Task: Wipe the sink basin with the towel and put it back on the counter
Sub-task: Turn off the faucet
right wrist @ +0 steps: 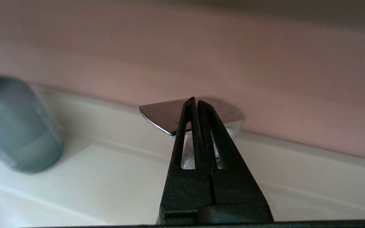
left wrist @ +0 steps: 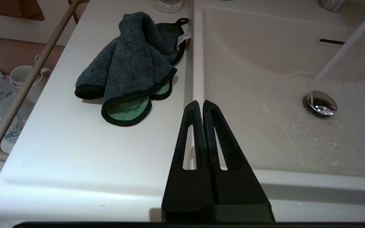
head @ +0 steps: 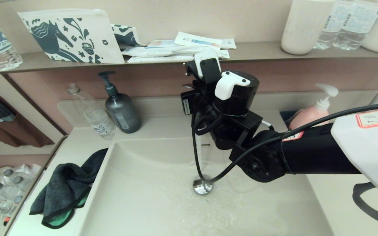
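Head view: towel (head: pixel 66 190) bunched at surface's (left wrist: pixel 74 158) left edge beside sink basin (head: pixel 162 209), water running; right gripper (right wrist: pixel 195 103) pressed together at tap lever (right wrist: pixel 163 115), left gripper (left wrist: pixel 200 104) likewise empty; you risk soaking the towel.

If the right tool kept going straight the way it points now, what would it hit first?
Most likely the chrome faucet lever: the shut right tool points at it from close range, with the pink wall just behind. Whether the tips already touch the lever is unclear.
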Controlling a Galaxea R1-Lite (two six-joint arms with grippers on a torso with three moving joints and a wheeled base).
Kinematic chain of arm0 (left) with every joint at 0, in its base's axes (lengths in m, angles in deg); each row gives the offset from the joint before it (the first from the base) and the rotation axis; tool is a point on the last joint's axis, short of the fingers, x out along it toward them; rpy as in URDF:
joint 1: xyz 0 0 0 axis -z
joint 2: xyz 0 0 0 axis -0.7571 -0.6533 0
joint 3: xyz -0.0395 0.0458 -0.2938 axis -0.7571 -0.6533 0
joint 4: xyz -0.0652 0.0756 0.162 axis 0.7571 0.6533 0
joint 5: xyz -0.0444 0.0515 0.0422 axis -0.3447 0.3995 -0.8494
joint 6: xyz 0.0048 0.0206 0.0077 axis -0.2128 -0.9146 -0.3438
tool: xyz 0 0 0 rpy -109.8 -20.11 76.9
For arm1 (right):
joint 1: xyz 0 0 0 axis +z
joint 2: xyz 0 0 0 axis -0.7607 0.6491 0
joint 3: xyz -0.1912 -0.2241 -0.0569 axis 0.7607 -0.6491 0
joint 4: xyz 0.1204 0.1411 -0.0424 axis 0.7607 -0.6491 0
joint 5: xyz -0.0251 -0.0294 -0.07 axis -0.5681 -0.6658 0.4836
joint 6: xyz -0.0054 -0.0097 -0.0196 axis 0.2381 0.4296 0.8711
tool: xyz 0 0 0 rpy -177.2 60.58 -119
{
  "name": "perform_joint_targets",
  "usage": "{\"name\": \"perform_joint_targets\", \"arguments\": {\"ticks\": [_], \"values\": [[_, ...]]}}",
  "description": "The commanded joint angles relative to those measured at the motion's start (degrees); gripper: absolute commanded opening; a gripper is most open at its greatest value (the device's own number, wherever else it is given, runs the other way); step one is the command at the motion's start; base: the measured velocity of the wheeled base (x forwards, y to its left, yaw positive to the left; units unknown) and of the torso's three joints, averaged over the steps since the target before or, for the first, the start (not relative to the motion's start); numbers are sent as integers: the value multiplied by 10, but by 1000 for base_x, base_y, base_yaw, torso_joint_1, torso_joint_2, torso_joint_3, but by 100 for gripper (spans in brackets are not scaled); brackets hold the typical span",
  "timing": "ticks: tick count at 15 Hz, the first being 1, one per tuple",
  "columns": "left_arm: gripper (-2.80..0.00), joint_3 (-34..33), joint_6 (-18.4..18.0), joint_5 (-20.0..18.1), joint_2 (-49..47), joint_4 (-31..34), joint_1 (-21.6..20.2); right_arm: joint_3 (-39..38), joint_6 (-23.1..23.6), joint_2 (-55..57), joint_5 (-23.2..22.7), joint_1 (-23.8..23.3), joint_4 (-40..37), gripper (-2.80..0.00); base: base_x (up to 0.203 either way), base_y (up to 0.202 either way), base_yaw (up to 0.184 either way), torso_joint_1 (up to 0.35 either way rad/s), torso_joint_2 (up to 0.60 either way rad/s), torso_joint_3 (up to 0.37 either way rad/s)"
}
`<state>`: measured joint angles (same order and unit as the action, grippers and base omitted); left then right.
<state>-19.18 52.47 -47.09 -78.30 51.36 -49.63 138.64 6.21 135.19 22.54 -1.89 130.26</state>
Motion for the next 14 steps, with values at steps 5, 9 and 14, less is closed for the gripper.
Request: {"name": "perform_joint_targets", "arguments": {"ticks": [5, 9, 14], "values": [[-280, 0, 1, 0, -1, 0, 0, -22, 0, 0, 1, 2, 0, -280, 0, 0, 0, 0, 0, 0], [-280, 0, 1, 0, -1, 0, 0, -23, 1, -1, 0, 1, -10, -280, 0, 0, 0, 0, 0, 0], [-280, 0, 1, 0, -1, 0, 0, -62, 0, -12, 2, 2, -14, -280, 0, 0, 0, 0, 0, 0]]}}
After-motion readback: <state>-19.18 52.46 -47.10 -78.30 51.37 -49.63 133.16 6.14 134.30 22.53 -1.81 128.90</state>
